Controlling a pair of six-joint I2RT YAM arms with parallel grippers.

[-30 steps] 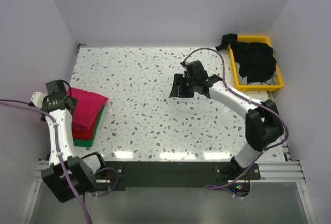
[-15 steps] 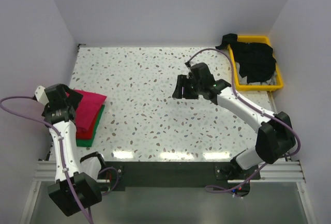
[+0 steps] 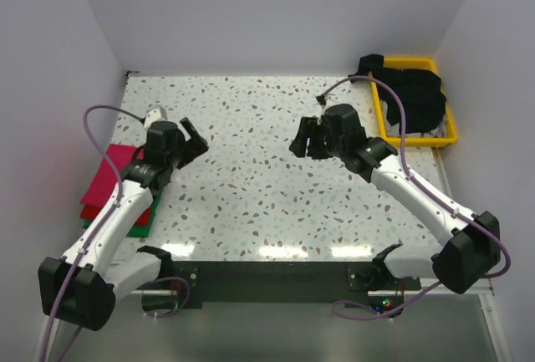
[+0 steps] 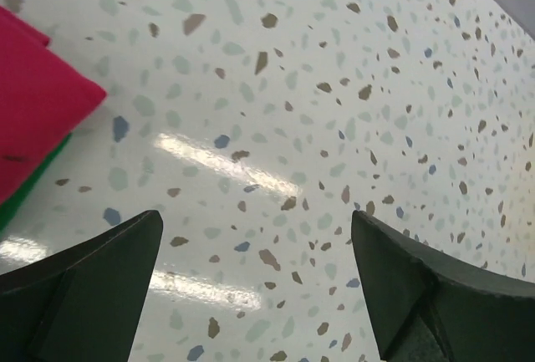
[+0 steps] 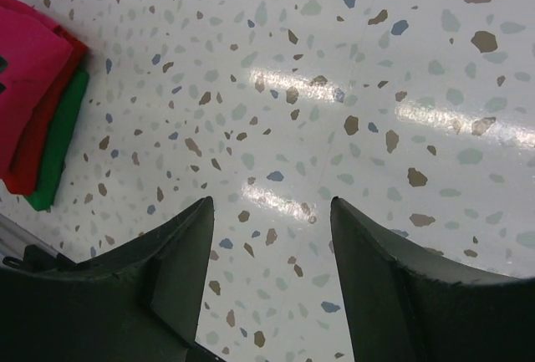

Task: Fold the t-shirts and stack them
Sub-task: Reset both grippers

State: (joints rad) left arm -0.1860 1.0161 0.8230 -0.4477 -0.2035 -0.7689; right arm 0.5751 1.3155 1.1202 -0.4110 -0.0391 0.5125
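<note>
Left hand wide open; right hand open

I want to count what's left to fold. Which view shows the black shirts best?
Top external: the black shirts lie heaped in the yellow tray, some cloth hanging over its far-left corner. Neither wrist view shows them; both face the table and the folded stack.

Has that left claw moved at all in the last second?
Yes. The left claw has swung off the folded shirt stack, rightward and toward the far side of the table, and now hangs open.
</note>
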